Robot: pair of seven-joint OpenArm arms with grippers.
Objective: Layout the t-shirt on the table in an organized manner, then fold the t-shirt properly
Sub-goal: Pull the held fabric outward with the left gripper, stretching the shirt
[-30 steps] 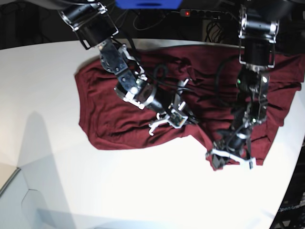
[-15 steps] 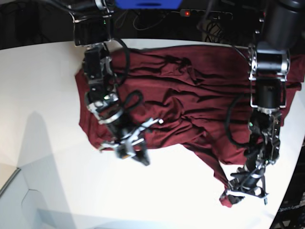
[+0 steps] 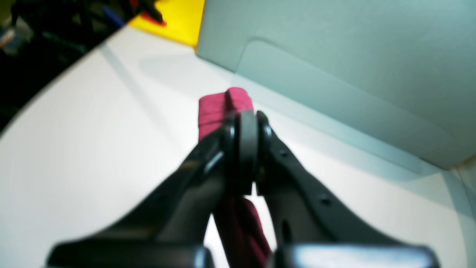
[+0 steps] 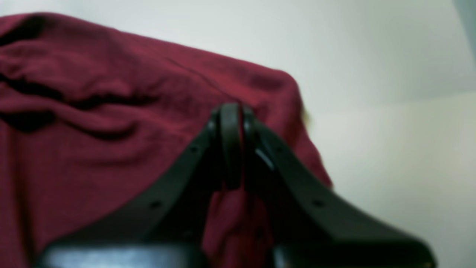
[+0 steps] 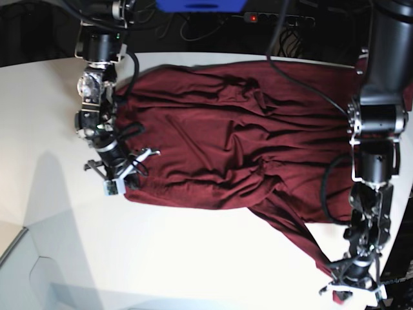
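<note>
The maroon t-shirt (image 5: pixel 232 142) lies spread and wrinkled across the back of the white table (image 5: pixel 193 258). One long strip of it is stretched toward the near right edge. My left gripper (image 5: pixel 345 294) is shut on the end of that strip. In the left wrist view the left gripper (image 3: pixel 245 123) pinches a fold of t-shirt (image 3: pixel 214 108) well above the table. My right gripper (image 5: pixel 116 183) sits at the shirt's near left corner. The right wrist view has the right gripper (image 4: pixel 230 119) shut, with t-shirt (image 4: pixel 93 130) fabric lying below its fingers.
A power strip (image 5: pixel 277 18) and cables lie behind the table's far edge. A pale grey panel (image 3: pixel 334 56) stands beyond the left gripper, with a yellow surface (image 3: pixel 182 15) next to it. The table's curved edge runs close to the left gripper.
The right gripper went from the shirt's middle to its near left corner. The left gripper drew its strip toward the near right edge, and the shirt now lies wider and flatter.
</note>
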